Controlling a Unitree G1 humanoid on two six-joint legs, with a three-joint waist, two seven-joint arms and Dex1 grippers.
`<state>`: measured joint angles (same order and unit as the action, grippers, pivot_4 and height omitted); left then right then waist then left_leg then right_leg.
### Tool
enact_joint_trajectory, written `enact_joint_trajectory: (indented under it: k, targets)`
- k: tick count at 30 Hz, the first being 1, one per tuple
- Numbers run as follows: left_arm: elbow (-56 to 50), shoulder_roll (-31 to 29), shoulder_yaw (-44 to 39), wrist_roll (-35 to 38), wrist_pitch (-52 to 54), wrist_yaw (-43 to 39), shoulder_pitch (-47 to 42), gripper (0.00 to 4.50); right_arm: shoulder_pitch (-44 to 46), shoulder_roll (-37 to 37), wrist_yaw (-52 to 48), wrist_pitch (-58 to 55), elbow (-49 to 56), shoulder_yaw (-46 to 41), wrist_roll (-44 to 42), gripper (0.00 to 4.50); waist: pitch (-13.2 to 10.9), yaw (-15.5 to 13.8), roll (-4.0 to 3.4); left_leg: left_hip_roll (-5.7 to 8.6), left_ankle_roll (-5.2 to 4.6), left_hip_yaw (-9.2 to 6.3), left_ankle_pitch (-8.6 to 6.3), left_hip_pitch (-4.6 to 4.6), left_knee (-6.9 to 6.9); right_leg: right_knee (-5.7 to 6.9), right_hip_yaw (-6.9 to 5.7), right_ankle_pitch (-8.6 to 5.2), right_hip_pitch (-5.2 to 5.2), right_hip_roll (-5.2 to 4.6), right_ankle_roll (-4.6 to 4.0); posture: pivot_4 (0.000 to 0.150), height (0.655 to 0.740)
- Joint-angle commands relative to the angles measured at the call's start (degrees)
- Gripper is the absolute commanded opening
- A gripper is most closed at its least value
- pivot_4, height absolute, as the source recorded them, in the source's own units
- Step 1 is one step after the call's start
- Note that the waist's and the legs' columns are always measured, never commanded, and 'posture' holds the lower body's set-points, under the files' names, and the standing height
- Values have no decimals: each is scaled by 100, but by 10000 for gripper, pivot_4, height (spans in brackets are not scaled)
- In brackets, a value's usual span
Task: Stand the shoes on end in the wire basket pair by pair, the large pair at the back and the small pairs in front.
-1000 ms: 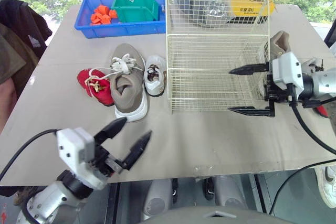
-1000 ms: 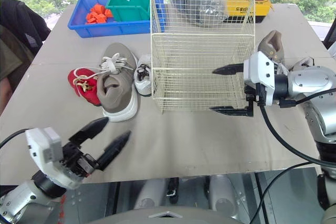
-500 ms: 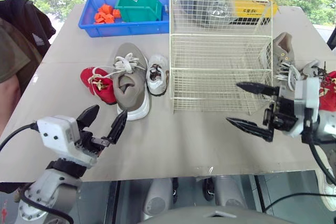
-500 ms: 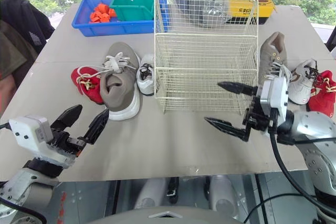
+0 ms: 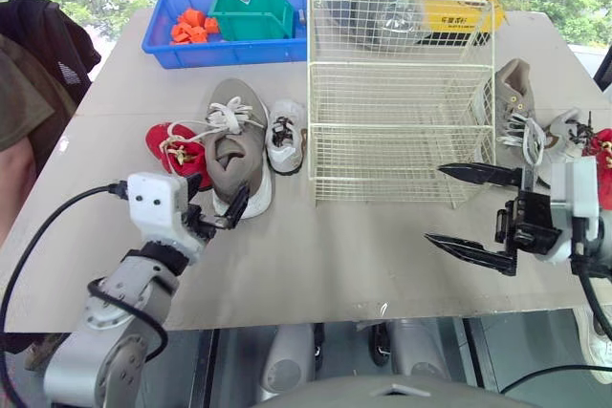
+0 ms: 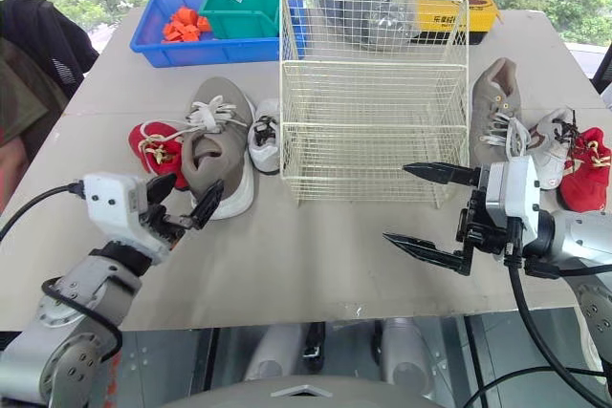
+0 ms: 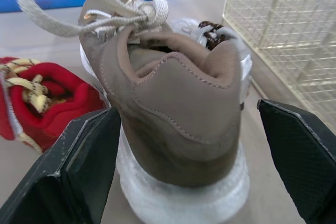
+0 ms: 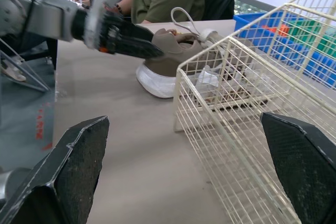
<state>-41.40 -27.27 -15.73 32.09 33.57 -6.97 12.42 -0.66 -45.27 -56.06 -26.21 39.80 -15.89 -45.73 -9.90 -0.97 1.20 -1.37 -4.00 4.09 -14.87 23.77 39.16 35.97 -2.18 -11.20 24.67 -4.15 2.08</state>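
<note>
left gripper (image 6: 185, 198) spread at taupe shoe (image 7: 178, 103) heel; right gripper (image 6: 397, 203) spread

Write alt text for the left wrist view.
The open left hand brackets the heel of a large taupe sneaker with a white sole. A small red shoe lies beside it, a cream wire basket on its other side.
</note>
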Motion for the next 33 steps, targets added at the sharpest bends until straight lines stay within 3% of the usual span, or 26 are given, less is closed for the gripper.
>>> enact_joint_trajectory:
  k: [1, 4, 11, 17, 25, 33]
  targets:
    - [385, 201, 382, -570, 153, 416, -372, 45000, 190, -97, 77, -28, 179, 47, -113, 44777, 1, -2, 0, 0, 0, -1, 0, -2, 0, 0, -1, 0, -2, 0, 0, 1500, 7400]
    - [649, 367, 600, -981, 77, 590, -641, 45000, 261, -126, 107, -74, 166, 87, -122, 44777, 6, -18, 2, 1, -1, -2, 0, -4, 1, 1, -1, 1, -5, 0, 1, 1500, 7400]
    - [697, 666, 762, -1193, 60, 510, -806, 24757, 264, -120, 136, -108, 181, 158, -165, 45000, 11, -31, -4, 0, 0, -5, 1, -7, 3, 5, -3, 6, -8, -2, -4, 1500, 7400]
    - [435, 833, 826, -1321, 147, 512, -868, 15265, 319, -97, 161, -97, 115, 200, -164, 45000, 11, -61, -4, 0, 0, -5, 2, -6, 4, 5, -3, 6, -8, -5, -4, 1500, 7400]
    - [16, 994, 744, -1488, 104, 613, -997, 9350, 436, -63, 238, -48, 68, 377, -25, 45000, 9, -120, -1, 1, 0, -5, 1, -1, 4, 1, -4, 6, -7, -5, -4, 1500, 7400]
    - [-305, 988, 504, -1668, -235, 516, -818, 8147, 861, -27, 185, -52, -186, 601, 24, 45000, 3, -117, 9, 1, -1, -5, 1, 4, 4, -1, -4, 7, -2, -3, -6, 1500, 7400]
